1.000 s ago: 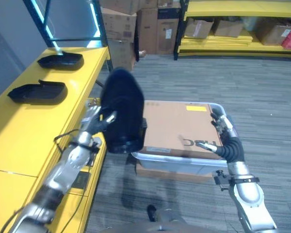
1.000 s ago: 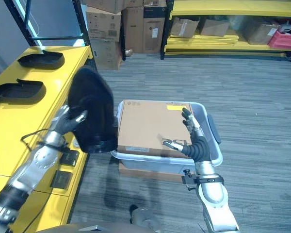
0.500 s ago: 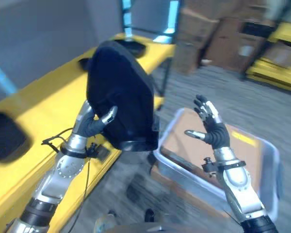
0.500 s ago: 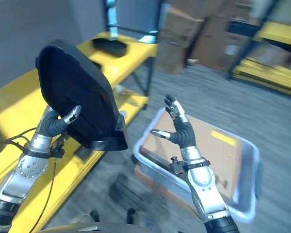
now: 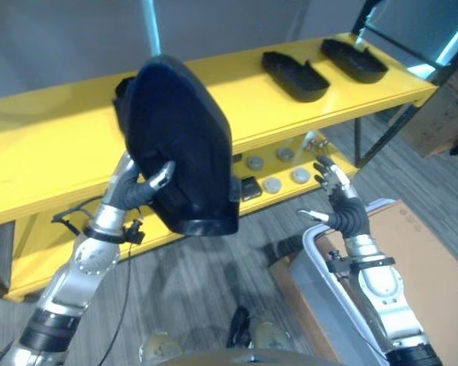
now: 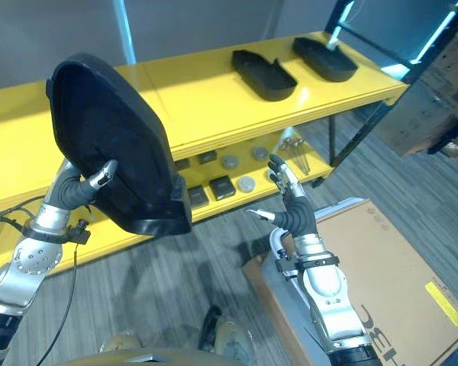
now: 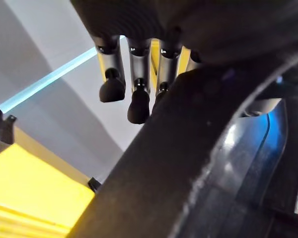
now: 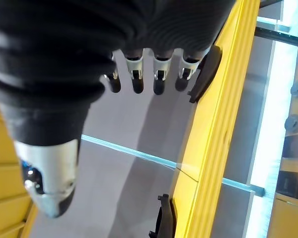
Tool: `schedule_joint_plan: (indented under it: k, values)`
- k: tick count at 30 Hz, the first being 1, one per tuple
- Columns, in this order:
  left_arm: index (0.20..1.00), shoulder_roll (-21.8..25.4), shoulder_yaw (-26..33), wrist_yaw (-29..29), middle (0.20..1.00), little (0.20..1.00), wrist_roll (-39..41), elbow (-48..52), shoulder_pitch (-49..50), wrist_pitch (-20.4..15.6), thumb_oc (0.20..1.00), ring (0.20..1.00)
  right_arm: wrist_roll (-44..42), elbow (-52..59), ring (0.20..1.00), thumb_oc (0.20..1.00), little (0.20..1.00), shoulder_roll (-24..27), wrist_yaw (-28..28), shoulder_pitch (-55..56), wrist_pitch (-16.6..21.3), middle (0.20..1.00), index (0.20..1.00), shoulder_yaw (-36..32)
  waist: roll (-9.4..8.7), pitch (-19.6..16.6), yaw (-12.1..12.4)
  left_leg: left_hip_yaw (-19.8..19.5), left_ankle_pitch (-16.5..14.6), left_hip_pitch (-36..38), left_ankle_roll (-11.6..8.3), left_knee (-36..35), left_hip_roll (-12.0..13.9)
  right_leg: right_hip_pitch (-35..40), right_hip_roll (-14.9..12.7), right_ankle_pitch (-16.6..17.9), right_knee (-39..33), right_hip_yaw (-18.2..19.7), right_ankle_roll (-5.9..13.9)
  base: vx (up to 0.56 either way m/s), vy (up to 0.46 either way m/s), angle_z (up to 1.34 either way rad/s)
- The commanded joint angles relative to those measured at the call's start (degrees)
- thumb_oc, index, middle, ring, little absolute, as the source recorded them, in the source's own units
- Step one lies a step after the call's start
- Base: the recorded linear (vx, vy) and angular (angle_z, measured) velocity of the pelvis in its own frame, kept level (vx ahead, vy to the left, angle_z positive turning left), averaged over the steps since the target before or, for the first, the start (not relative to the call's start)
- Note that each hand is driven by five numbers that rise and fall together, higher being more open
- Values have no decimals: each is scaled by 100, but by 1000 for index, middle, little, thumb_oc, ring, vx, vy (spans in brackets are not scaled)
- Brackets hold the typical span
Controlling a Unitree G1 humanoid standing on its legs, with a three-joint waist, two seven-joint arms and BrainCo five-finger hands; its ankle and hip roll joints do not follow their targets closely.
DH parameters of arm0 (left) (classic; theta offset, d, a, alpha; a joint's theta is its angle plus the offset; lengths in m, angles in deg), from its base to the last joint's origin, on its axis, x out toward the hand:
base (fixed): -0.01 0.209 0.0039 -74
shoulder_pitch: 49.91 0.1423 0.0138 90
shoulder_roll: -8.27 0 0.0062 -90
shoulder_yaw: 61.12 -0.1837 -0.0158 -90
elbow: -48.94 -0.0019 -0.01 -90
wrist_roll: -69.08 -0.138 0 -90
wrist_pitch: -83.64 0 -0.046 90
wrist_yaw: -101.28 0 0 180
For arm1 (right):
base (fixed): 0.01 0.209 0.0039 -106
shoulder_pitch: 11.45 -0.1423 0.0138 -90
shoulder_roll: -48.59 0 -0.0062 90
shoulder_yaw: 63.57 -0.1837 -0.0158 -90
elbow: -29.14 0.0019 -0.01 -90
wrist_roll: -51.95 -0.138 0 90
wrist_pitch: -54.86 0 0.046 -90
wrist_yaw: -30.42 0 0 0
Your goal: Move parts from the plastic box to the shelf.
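A large black moulded part [image 5: 179, 145] is held upright in the air in front of the yellow shelf [image 5: 53, 130]. My left hand [image 5: 141, 187] is shut on it at its left side, thumb across its front face and fingers [image 7: 134, 94] behind its edge [image 7: 213, 148]. My right hand [image 6: 290, 210] is raised open with straight fingers [image 8: 136, 79], holding nothing, above the near corner of the clear plastic box [image 5: 314, 267]. A flat cardboard carton [image 6: 389, 274] fills that box.
Two black tray-like parts [image 6: 263, 74] [image 6: 324, 59] lie on the shelf top to the right. The lower shelf level carries several small round and black items [image 6: 237, 171]. Dark shelf posts [image 6: 343, 114] and stacked cartons [image 6: 443, 84] stand at the far right.
The whole view has swung left from the box to face the yellow shelf. My left hand still holds the black part up; the right hand stays raised and open.
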Motion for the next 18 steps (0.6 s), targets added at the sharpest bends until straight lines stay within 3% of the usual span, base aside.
schedule_joint_plan:
  k: [1, 4, 9, 12, 13, 14, 16, 17, 18]
  values:
    - [200, 194, 283, -173, 200, 200, 0, 250, -258, -181, 200, 200, -174, 386, 1000, 1000, 1000, -169, 81, -119, 224, 1000, 1000, -167, -94, -362, 175, -419, -112, 844, -59, -691, -523, 415, 255, -470, -177, 342, 835, -46, 110, 56]
    - [200, 227, 306, -170, 200, 200, 35, 247, -231, -175, 200, 200, -183, 369, 1000, 1000, 1000, -211, 89, -151, 211, 1000, 1000, -129, -137, -336, 194, -479, -175, 845, 4, -824, -597, 380, 219, -404, -174, 350, 881, -101, 133, 29]
    - [200, 403, 556, -242, 200, 200, 34, 232, -12, -180, 200, 200, -132, 222, 1000, 1000, 1000, -517, 139, -387, 157, 1000, 1000, 237, -438, -182, 482, -773, -95, 650, 264, -1149, -945, 206, 198, 82, -397, 753, 1173, -176, 205, -8]
    - [200, 482, 587, -249, 200, 200, -27, 244, -32, -180, 200, 200, -159, 135, 1000, 1000, 1000, -640, 183, -431, 144, 1000, 1000, 345, -494, -111, 508, -768, -55, 585, 310, -1188, -1004, 159, 173, 166, -454, 943, 1285, -124, 132, -10]
    - [200, 507, 548, -264, 200, 200, -39, 205, -117, -196, 200, 200, -172, 99, 1000, 1000, 1000, -691, 177, -427, 144, 1000, 1000, 357, -496, -78, 474, -786, -29, 543, 315, -1203, -1010, 114, 206, 189, -461, 1118, 1344, -167, 143, 0]
    - [200, 530, 345, -252, 200, 200, -74, 56, -401, -221, 200, 200, -196, 62, 1000, 1000, 1000, -773, 176, -329, 144, 1000, 1000, 311, -440, -35, 349, -1000, -19, 459, 319, -1202, -1051, 15, 530, 194, -428, 1901, 1396, -117, 90, 2]
    - [200, 531, 333, -257, 200, 200, -77, 44, -420, -224, 200, 200, -197, 65, 1000, 1000, 1000, -777, 177, -330, 143, 1000, 1000, 302, -454, -39, 364, -990, 10, 438, 321, -1206, -1059, 0, 524, 229, -454, 1912, 1396, -58, 70, 72]
    - [200, 534, 127, -184, 200, 200, -35, -36, -622, -253, 200, 200, -178, 118, 1000, 1000, 1000, -755, 185, -171, 146, 1000, 1000, 168, -388, -9, 351, -1254, 36, 358, 389, -1204, -1119, 114, 708, 65, -484, 2515, 1396, -40, 93, 111]
    - [200, 535, 124, -185, 200, 200, -36, -38, -626, -254, 200, 200, -179, 119, 1000, 1000, 1000, -756, 186, -170, 145, 1000, 1000, 165, -391, -12, 355, -1251, 43, 355, 390, -1211, -1121, 110, 707, 71, -490, 2518, 1396, -67, 185, 59]
